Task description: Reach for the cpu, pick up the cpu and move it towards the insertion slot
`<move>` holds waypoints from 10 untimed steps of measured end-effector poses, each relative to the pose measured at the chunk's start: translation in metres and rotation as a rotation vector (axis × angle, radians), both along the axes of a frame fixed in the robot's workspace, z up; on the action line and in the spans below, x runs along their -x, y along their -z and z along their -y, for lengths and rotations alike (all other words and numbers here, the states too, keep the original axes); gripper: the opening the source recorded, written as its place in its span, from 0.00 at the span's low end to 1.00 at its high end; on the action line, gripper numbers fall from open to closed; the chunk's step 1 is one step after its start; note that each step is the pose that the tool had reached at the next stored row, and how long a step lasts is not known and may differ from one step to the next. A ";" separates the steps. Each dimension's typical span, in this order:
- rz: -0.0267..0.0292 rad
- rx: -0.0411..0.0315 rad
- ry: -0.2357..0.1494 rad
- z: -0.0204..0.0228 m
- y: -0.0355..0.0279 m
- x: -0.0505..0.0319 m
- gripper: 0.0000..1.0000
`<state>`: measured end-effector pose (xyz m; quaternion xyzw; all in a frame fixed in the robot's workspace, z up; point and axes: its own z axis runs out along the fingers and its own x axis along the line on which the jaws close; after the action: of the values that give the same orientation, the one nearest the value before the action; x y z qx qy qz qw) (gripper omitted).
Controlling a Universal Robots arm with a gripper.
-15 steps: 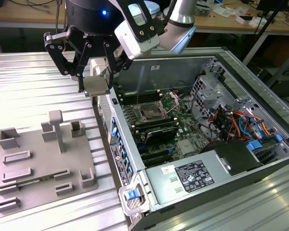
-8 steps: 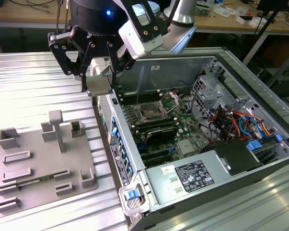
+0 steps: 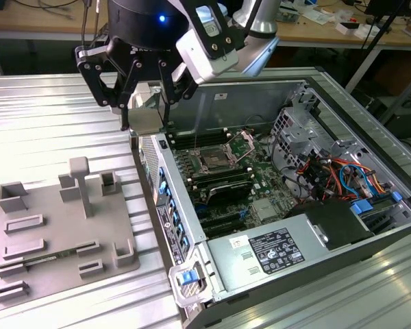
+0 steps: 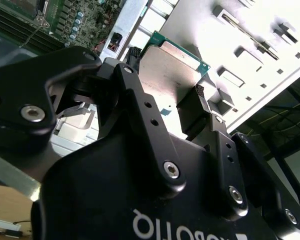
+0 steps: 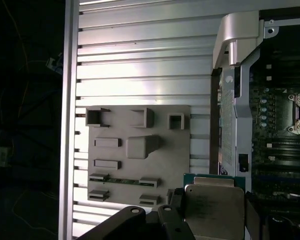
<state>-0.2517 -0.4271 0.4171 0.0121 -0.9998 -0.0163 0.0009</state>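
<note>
The gripper [image 4: 166, 75] is closed on the cpu [image 4: 167, 67], its two fingers [image 4: 196, 102] pinching opposite edges of the chip, which is lifted clear of the tray [image 3: 34, 247]. In the exterior view the gripper [image 3: 145, 116] holds the cpu [image 3: 145, 122] just above the near wall of the case [image 3: 260, 267], between the tray and the slot [image 3: 214, 162]. Beyond that wall the slot sits on the motherboard [image 3: 260, 181] with its plate raised; the cpu is well apart from it.

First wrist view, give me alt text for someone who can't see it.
The gripper holds the cpu above a ribbed metal table, beside the open computer case. A grey plastic tray with raised blocks lies on the table.
</note>
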 end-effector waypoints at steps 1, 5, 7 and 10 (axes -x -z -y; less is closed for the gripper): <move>0.0000 0.0001 0.000 0.0000 0.0000 -0.0017 0.55; -0.0001 0.0002 0.000 0.0000 0.0000 -0.0023 0.55; 0.0000 0.0002 0.000 0.0000 0.0000 -0.0027 0.55; 0.0000 0.0001 0.000 0.0000 0.0000 -0.0028 0.55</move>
<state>-0.2489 -0.4271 0.4171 0.0121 -0.9998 -0.0162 0.0009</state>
